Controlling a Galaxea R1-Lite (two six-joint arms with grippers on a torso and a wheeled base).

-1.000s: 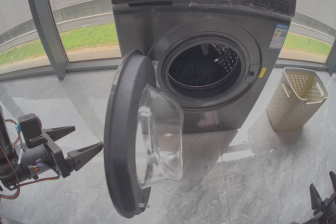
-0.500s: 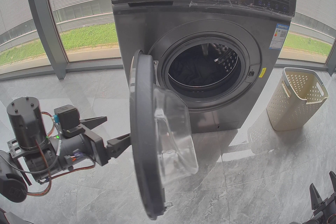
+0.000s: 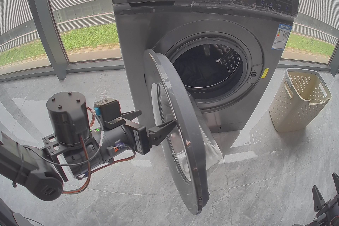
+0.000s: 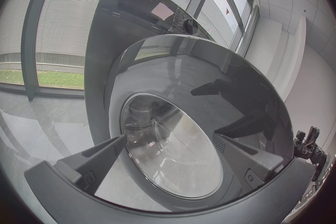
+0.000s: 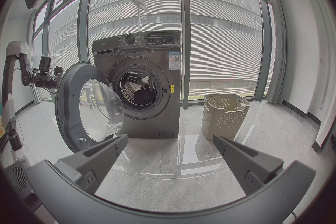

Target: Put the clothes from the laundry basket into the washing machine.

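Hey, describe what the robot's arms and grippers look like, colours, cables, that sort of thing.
The left arm is dark grey, with a cylindrical joint housing and loose orange and black cables. The left gripper has black, wedge-shaped fingers tapering to points. The right gripper matches: black tapered fingers with ribbed pads on a curved grey bracket.

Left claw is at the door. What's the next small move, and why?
Probably push the door shut with the left claw. The open claw is at the door's outer face, the door stands half open, dark clothes lie in the drum, and the basket looks empty.
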